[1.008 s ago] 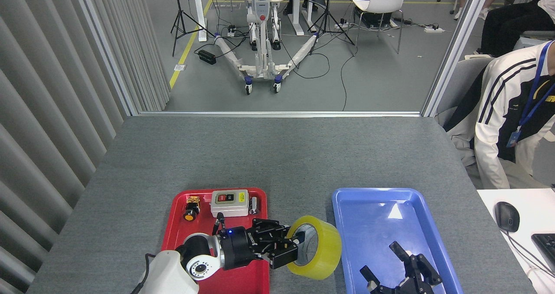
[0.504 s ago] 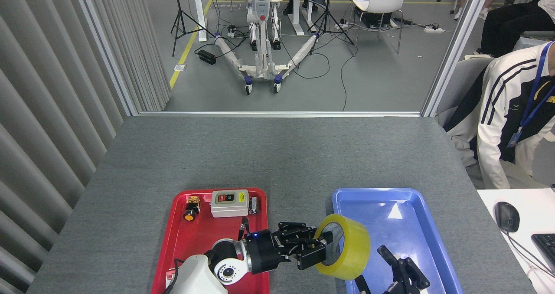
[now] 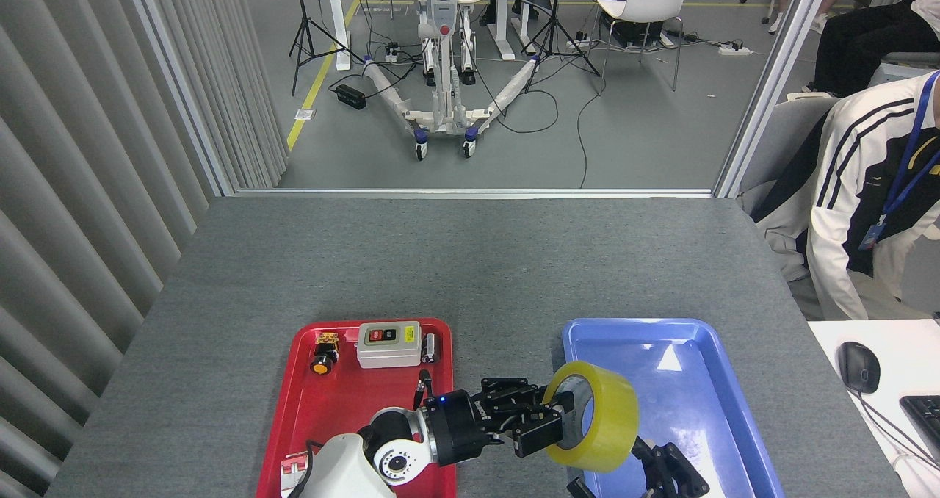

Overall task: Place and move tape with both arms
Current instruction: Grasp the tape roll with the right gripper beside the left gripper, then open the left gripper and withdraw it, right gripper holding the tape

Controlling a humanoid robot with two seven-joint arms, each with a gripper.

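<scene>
The left gripper (image 3: 547,424) is black with white letters on it. It sits at the end of a white round arm with a small blue light. Its fingers (image 3: 540,439) are closed on the big yellow see-through roll of packing tape (image 3: 593,426). One finger goes inside the white hole of the roll and the others press on the near rim. The roll stands on its edge, tipped a little, with its hole facing the gripper at 9 o'clock. It is held up in the air over the left edge of the shiny blue plastic tray (image 3: 690,395).

The right gripper (image 3: 664,476) is black too. It is low in the view, at 5 o'clock from the roll and just beside it. Only its top shows, but I can tell that its fingers are open. It holds nothing that I can see.

At 9 o'clock from the blue tray lies a red plastic tray (image 3: 334,402). At its far end sit a white switch box with a red and a black button (image 3: 388,343), a small yellow and black push button (image 3: 324,354) and a small dark and silver part (image 3: 431,348). Both trays rest on the grey felt worktop (image 3: 470,263).

At 3 o'clock a person in a white jacket with black stripes (image 3: 859,189) sits by the worktop, with a black computer mouse (image 3: 858,366) on a white desk close by.
</scene>
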